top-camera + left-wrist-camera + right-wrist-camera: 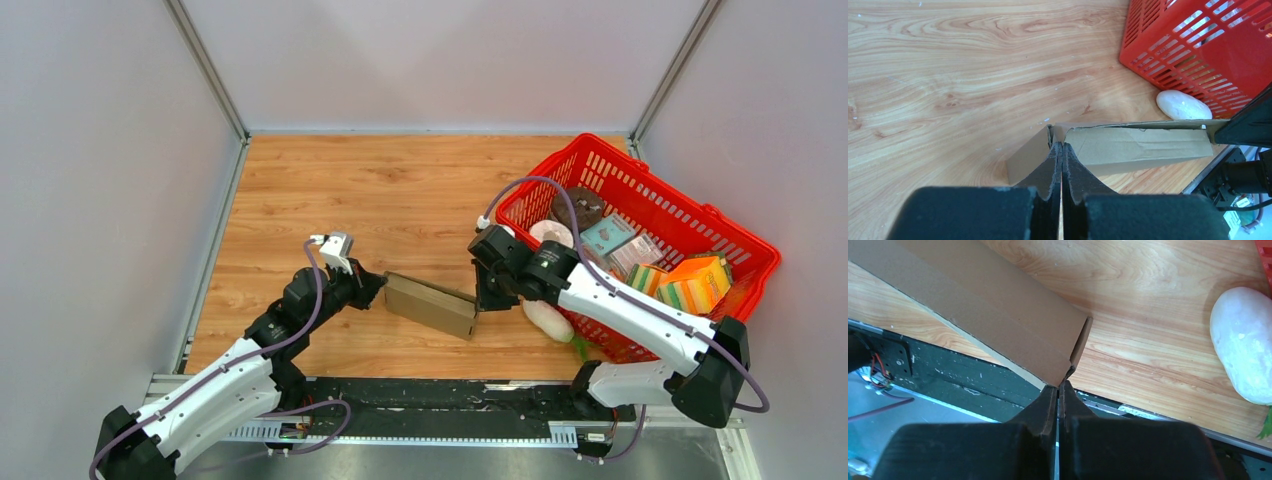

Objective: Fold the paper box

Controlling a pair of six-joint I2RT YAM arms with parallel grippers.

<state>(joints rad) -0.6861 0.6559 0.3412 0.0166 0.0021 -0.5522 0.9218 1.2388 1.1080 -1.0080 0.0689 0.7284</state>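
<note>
Pinched flat between the closed fingers of the left hand (375,290) (1062,145): a thin cardboard edge at one end of the plain brown, long flat cardboard box (432,305) (1138,147) (983,305). Gripped the same way at the other end by the right hand (482,300) (1059,385), its fingers shut on the box's lower corner beside the open end flap. Held between the two, close to the near edge of the wooden tabletop (380,190), about midway along it and set slightly askew to that edge. In the right wrist view, partly out over the black rail along the near edge. Cannot tell whether resting on the wood or lifted clear.

Just past the right hand, toward the near right corner: a smooth white oval thing (548,320) (1182,105) (1243,345) with a bit of green at one end, lying on the wood against a red plastic slotted basket (640,165) (1188,45). Filling the right side of the tabletop, that basket, packed with assorted packets and sponges.
</note>
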